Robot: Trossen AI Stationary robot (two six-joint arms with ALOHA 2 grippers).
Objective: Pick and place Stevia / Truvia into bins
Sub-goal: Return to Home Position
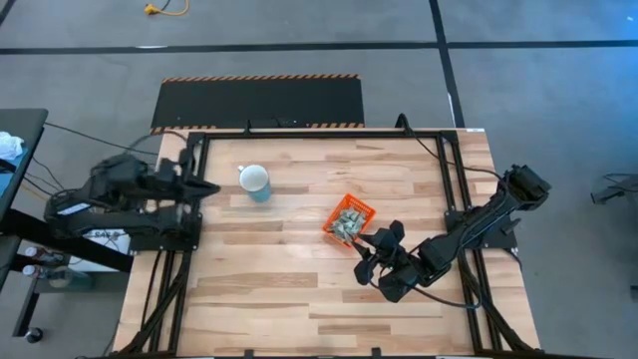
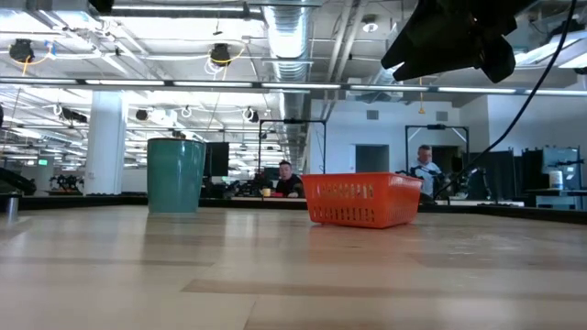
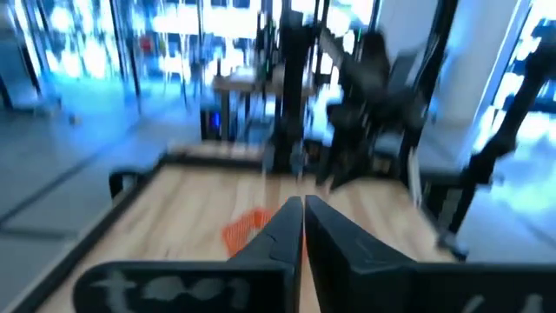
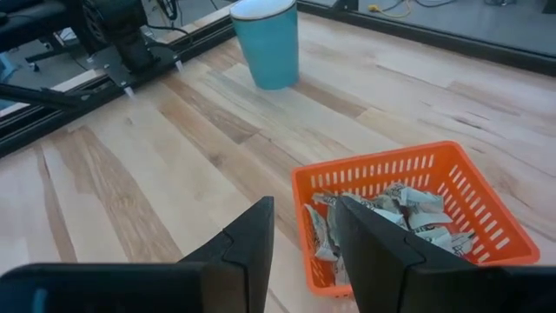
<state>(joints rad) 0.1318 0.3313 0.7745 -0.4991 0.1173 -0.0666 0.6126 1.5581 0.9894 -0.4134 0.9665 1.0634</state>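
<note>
A small square bright-orange plastic basket (image 1: 350,219) with low slotted sides sits on the pale wooden slat table (image 1: 299,299), a little right of the table's middle in the high view. A loose heap of small flat paper sachets (image 4: 395,211), pale green and white, lies inside it; no sachet can be seen on the bare wood around it. The right gripper (image 1: 379,239) hangs above the table just beside the basket, on the side toward the right arm's base. Its two dark fingers (image 4: 248,239) are spread apart with nothing between them, and through the gap its wrist view looks down on the nearest corner of the basket. In the low view the basket (image 2: 364,199) stands flat on the table, with the arm showing only as a dark shape high above it. A pale blue-white mug (image 1: 255,181) stands upright well apart from the basket, toward the table's far left. The left gripper (image 1: 207,186) is moving at the table's left edge near the mug, its fingers (image 3: 280,233) pressed together and empty. Two people (image 2: 286,179) sit in the room beyond the table.
</note>
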